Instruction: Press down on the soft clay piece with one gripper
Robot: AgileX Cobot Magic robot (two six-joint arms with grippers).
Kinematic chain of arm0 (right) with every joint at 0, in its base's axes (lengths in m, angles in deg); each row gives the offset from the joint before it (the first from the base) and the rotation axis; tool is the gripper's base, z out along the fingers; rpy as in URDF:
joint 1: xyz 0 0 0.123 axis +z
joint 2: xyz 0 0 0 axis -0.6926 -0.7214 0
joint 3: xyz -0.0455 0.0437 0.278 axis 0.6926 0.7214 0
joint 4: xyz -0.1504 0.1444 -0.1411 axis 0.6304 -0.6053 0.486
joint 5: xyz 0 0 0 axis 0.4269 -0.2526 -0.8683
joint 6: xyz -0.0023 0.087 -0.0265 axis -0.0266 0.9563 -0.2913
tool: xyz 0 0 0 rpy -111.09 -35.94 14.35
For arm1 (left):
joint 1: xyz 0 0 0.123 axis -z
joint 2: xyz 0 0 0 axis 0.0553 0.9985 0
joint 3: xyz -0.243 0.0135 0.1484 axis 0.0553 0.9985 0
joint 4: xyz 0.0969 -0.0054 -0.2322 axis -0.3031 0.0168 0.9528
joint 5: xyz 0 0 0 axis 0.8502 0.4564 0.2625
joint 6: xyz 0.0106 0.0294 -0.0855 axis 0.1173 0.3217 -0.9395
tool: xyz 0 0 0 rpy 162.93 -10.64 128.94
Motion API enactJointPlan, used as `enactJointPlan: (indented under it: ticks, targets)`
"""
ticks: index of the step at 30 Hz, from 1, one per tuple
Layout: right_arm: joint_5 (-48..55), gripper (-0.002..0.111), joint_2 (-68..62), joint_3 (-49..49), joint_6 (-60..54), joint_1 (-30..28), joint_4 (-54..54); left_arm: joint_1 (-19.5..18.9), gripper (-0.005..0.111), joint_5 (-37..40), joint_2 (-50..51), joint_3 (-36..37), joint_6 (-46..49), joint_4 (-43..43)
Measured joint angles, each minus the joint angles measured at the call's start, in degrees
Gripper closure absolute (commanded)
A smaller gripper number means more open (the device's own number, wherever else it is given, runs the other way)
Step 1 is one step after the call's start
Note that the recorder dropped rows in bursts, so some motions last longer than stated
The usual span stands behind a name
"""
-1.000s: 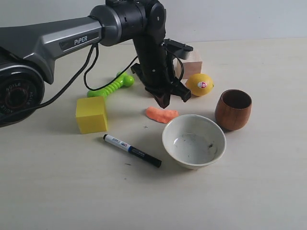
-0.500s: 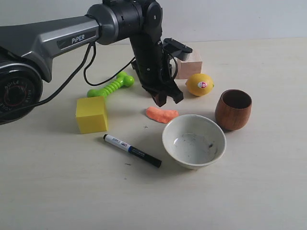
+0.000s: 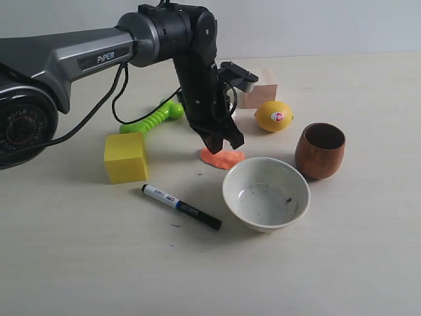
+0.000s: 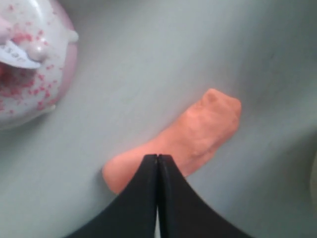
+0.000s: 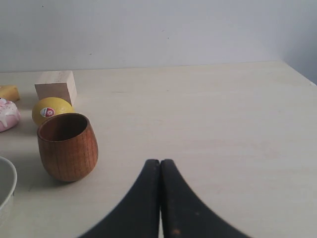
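Observation:
The soft clay piece [image 3: 224, 158] is a flat orange-salmon blob lying on the table between the yellow block and the white bowl. My left gripper [image 3: 222, 143] is shut and points straight down, its tips right at the clay's top. In the left wrist view the closed black tips [image 4: 157, 156] sit over the near part of the clay [image 4: 200, 131], and whether they touch it is unclear. My right gripper [image 5: 160, 161] is shut with nothing in it, low over bare table, and out of the exterior view.
A white bowl [image 3: 266, 194] and a wooden cup [image 3: 320, 150] stand right of the clay. A lemon [image 3: 273, 116] and a wood block [image 3: 260, 86] sit behind. A yellow block [image 3: 125, 157], a green toy [image 3: 152, 118] and a marker [image 3: 181, 207] lie left. A pink toy cake [image 4: 29, 59] is nearby.
The left arm has swung left and come down, bringing its gripper from behind and above the clay to right over it. Its jaws, shut a second ago, are still shut.

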Motion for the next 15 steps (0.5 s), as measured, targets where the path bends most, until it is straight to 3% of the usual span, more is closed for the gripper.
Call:
enactJointPlan:
  ticks: [15]
  targets:
    - [0.0,0.108,0.0,0.0,0.0,0.0,0.0,0.19,0.107,0.0,0.0,0.0,0.64,2.21]
